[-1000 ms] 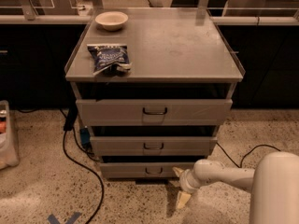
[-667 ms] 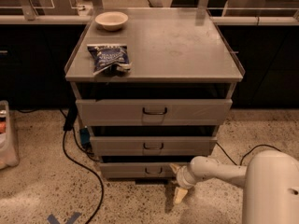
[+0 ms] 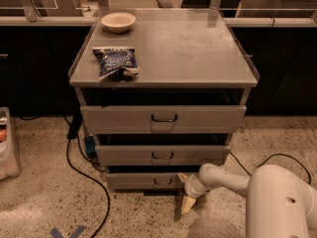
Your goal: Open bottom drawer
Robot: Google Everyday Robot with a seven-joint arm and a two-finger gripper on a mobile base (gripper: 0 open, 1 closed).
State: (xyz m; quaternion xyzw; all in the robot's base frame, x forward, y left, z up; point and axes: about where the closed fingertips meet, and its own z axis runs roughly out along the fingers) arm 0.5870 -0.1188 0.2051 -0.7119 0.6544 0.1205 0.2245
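The bottom drawer (image 3: 130, 180) is the slimmest grey front at the foot of the metal cabinet (image 3: 163, 58). Its small dark loop handle (image 3: 162, 182) is at the middle of the front. The front stands about in line with the cabinet foot, and no tray interior shows. My gripper (image 3: 184, 191) is low, just right of the handle. Its cream fingers are spread, one fingertip (image 3: 182, 177) against the drawer front and the other pointing down at the floor. It holds nothing.
The mid-sized drawer (image 3: 162, 154) and the tallest drawer (image 3: 163, 118) sit above. A white bowl (image 3: 118, 21) and a blue snack bag (image 3: 115, 61) lie on the cabinet top. A black cable (image 3: 84, 175) runs over the floor on the left; a bin (image 3: 7, 148) stands at far left.
My arm has shifted left, bringing the gripper closer to the bottom drawer's handle. The drawer itself has not visibly moved.
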